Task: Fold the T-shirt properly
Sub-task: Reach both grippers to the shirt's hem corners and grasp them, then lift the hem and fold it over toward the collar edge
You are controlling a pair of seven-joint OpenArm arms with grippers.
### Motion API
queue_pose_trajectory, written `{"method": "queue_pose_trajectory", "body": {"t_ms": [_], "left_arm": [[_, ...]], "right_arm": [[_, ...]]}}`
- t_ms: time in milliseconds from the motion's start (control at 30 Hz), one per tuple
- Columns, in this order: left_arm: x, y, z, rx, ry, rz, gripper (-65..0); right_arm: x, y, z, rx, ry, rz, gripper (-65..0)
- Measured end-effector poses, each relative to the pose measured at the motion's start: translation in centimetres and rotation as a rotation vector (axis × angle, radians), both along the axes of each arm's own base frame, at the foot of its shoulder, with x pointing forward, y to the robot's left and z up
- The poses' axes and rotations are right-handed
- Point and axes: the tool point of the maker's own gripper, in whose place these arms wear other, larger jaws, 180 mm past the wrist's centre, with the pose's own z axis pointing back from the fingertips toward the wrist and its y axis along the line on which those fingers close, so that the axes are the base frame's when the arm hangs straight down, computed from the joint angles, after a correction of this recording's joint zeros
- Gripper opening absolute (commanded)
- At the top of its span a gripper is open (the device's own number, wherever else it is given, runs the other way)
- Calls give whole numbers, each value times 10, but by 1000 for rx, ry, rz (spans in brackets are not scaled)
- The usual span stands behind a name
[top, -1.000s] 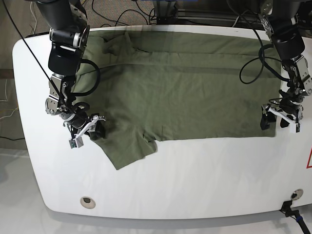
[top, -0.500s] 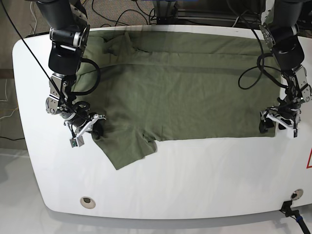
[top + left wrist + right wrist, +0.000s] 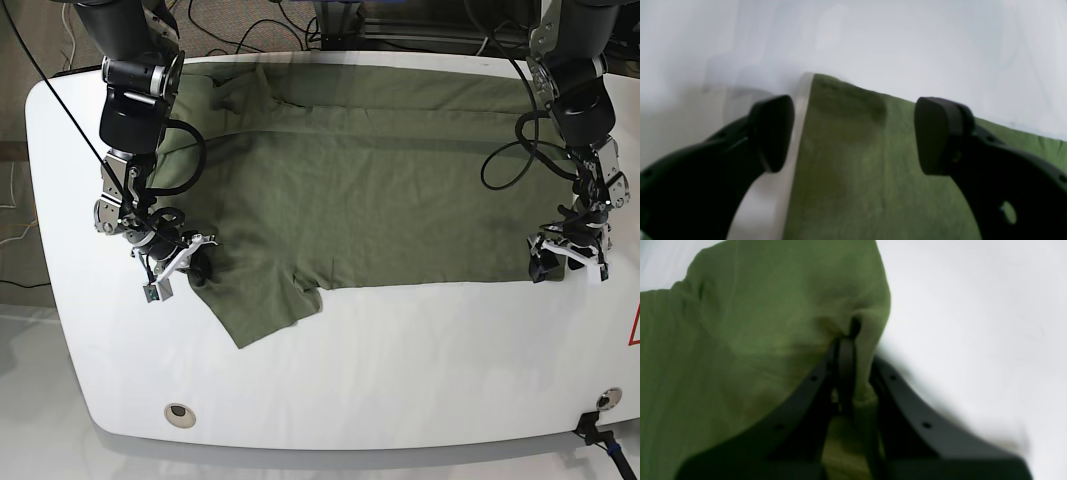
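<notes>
— Where is the T-shirt (image 3: 380, 190) now?

— It lies spread flat on the white table (image 3: 400, 370), with its long side along the far edge. One sleeve (image 3: 262, 300) sticks out toward the near edge, closer to the left end of the table as the base camera sees it. The cloth has some soft wrinkles.

— What does your right gripper (image 3: 196, 264) do?

— My right gripper is closed and it pinches a fold of the green fabric, at the edge of the shirt just beside that sleeve. In my right wrist view, the cloth bunches up between the two black fingers (image 3: 843, 366) and rises over them like a small tent.

— And your left gripper (image 3: 563, 262)?

— My left gripper is spread wide and grips nothing. It is at the bottom corner of the shirt, near the other end of the table. In my left wrist view, one pad (image 3: 773, 130) is over the white table and the other is over the green cloth, so the shirt's edge runs between them. I cannot tell if the pads touch the surface.
</notes>
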Motion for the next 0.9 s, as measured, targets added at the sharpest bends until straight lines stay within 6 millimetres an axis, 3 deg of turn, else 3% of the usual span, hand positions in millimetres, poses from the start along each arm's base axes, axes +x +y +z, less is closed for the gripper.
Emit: {"method": "queue_pose_trajectory", "body": {"t_ms": [167,333,400,600,633,900], "left_arm": [[4,-27,0,-49,-33,-81,-129],[4,-29,0,-53,-32,-89,-139],[4,-29,0,-53,-32,-88,-218],[-1,-29,-6,-48,-1,-93,-627],[-1,-29,-7,-50,3,-94,-650],[-4,-30,-6,-37,14,-104,-650]], "right_arm": [[0,0,0,0,0,0,-650],[-3,0,-3,1,5,-1,-650],[-4,0,-3,10,-1,-7,-650],[-4,-2,-3,7,0,-8,-650],[-4,-2,-3,7,0,-8,-650],[-6,-3,0,-22,4,7,-650]]}}
